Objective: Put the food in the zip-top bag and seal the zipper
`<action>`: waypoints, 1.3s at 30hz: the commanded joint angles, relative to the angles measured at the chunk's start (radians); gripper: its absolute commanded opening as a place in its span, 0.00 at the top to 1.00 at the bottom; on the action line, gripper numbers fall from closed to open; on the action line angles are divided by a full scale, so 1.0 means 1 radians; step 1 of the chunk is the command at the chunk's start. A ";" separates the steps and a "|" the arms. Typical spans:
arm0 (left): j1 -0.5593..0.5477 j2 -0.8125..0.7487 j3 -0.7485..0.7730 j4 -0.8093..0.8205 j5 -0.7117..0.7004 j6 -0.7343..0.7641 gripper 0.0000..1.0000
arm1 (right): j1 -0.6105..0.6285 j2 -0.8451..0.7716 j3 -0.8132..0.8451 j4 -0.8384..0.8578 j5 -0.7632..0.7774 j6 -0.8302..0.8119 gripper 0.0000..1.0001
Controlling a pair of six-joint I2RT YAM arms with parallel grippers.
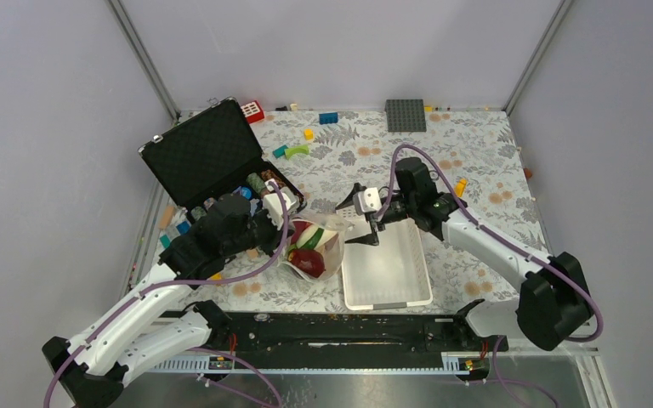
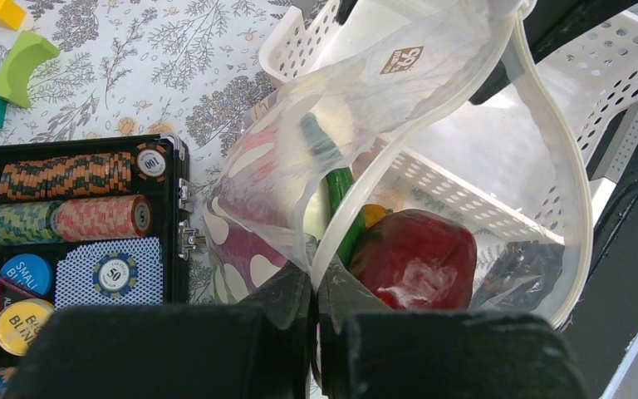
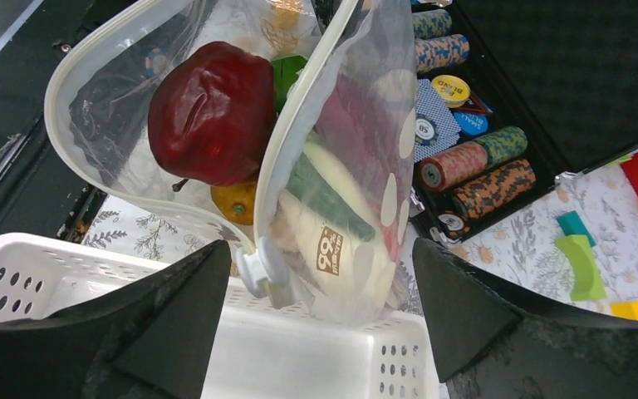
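The clear zip-top bag (image 1: 319,246) hangs between my grippers, its mouth open. Inside lie the food pieces: a dark-red bulb (image 2: 415,258), a long green pepper (image 2: 336,191) and a small yellow piece (image 2: 245,220). My left gripper (image 1: 282,228) is shut on the left end of the bag's white zipper strip (image 2: 357,212); it also shows in the left wrist view (image 2: 316,291). My right gripper (image 1: 359,218) is open at the bag's right end. In the right wrist view (image 3: 324,324) its fingers straddle the white zipper slider (image 3: 256,270) without touching it. The bulb (image 3: 208,112) sits near the mouth.
The white slotted basket (image 1: 408,285) stands just under and right of the bag. An open black case (image 1: 208,153) with rolls of poker chips (image 2: 66,174) sits to the left. Loose toy bricks (image 1: 293,151) and a grey baseplate (image 1: 405,115) lie at the back.
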 commanded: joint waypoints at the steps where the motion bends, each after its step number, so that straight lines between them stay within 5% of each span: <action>1: 0.005 -0.009 -0.008 0.068 0.037 0.023 1.00 | -0.005 0.046 0.031 0.117 -0.077 0.053 0.15; 12: 0.005 -0.035 -0.013 0.074 0.001 0.006 1.00 | -0.004 0.045 0.001 0.228 -0.114 0.152 0.87; 14: 0.006 -0.041 -0.013 0.083 -0.035 -0.013 0.84 | -0.004 0.026 -0.011 0.248 -0.119 0.190 1.00; 16: 0.006 -0.048 -0.008 0.093 -0.094 -0.046 0.65 | -0.004 0.007 -0.033 0.328 -0.115 0.295 1.00; 17: 0.005 -0.050 -0.002 0.098 -0.124 -0.064 0.48 | -0.004 -0.001 -0.048 0.395 -0.106 0.367 1.00; 18: 0.005 -0.052 0.006 0.105 -0.150 -0.079 0.13 | -0.004 -0.009 -0.063 0.453 -0.098 0.444 1.00; 19: 0.005 -0.056 0.016 0.111 -0.159 -0.088 0.03 | -0.005 -0.013 -0.073 0.516 -0.094 0.527 1.00; 25: 0.004 -0.056 0.134 0.097 -0.156 -0.078 0.01 | -0.004 -0.039 -0.029 0.531 -0.088 0.893 1.00; 31: 0.004 -0.035 0.268 0.082 -0.116 -0.021 0.01 | 0.033 -0.093 0.085 0.056 0.262 0.927 1.00; 39: 0.003 0.081 0.308 0.149 0.186 0.008 0.01 | 0.160 -0.171 0.248 -0.403 0.726 0.974 1.00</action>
